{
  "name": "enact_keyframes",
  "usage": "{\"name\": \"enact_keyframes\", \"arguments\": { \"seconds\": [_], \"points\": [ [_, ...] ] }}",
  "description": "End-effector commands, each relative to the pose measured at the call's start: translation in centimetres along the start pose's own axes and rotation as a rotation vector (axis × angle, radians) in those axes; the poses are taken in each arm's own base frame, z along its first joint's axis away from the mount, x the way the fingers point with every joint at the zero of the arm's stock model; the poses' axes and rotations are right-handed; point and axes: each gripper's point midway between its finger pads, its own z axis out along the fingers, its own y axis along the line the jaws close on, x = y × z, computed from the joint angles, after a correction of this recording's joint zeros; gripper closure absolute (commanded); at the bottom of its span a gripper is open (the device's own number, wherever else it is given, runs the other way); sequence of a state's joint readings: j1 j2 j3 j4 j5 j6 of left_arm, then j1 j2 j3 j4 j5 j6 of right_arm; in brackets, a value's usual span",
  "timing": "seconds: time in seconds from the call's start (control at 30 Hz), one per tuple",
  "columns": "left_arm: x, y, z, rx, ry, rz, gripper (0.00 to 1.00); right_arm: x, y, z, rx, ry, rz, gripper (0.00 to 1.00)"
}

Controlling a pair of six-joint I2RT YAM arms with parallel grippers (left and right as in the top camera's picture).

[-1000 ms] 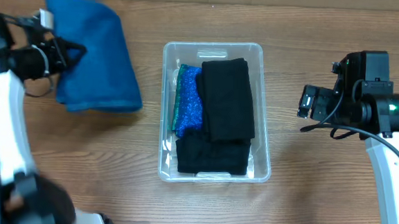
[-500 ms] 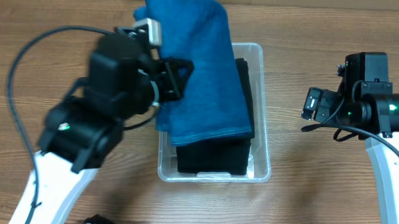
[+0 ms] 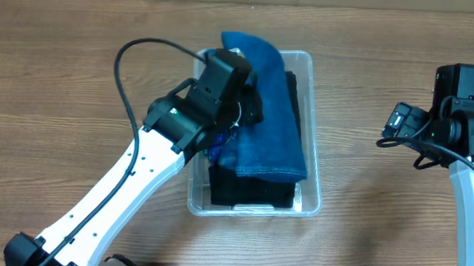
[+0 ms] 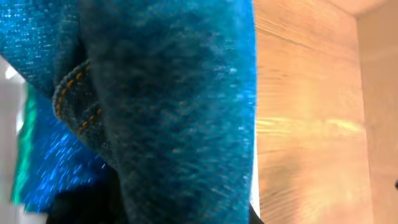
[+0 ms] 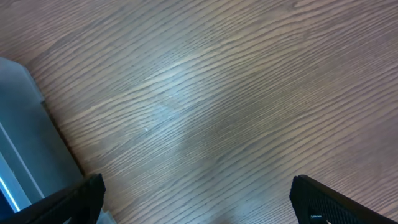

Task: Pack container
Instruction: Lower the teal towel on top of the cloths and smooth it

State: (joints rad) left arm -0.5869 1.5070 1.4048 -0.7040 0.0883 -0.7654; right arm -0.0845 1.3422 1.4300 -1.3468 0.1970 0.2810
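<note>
1. Container (image 3: pixel 313 166): a clear plastic bin in the middle of the bench (image 3: pixel 76 74). Folded black cloths (image 3: pixel 250 191) lie inside, with a glittery blue cloth (image 4: pixel 43 180) beside them.
2. A blue denim garment is draped over the black cloths, its far end reaching past the back rim.
3. The left gripper (image 3: pixel 249 111) is over the bin at the garment's edge and seems clamped on it, though cloth hides the fingers.
4. The right gripper (image 5: pixel 196 186) hangs over bare bench, well apart from the bin, jaws spread wide and holding nothing.
</note>
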Motion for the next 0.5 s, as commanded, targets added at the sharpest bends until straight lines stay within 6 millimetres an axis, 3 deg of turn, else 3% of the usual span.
{"name": "enact_keyframes", "arguments": {
  "seconds": [0.0,0.17,0.27,0.33,0.4,0.47],
  "points": [
    [-0.1,-3.3,-0.4,0.150,0.027,0.215,0.96,0.0,0.1,0.0,-0.006,-0.004,0.010,0.00],
    [1.2,-1.9,1.3,0.098,0.094,0.211,0.96,-0.1,0.1,0.0,-0.006,-0.004,0.010,0.00],
    [0.3,-1.0,1.0,0.063,0.066,0.200,0.96,-0.1,0.1,0.0,-0.006,-0.004,0.009,0.00],
    [-0.7,1.5,0.6,-0.038,0.034,0.176,0.89,-0.1,0.1,0.0,-0.006,-0.004,0.010,0.00],
    [-2.3,5.6,-0.2,-0.214,-0.022,0.146,0.83,0.0,0.1,0.0,-0.006,-0.004,0.010,0.00],
    [-3.5,8.7,-1.0,-0.343,-0.059,0.141,0.65,0.0,0.1,0.0,-0.006,-0.004,0.010,0.00]
  ]
}}
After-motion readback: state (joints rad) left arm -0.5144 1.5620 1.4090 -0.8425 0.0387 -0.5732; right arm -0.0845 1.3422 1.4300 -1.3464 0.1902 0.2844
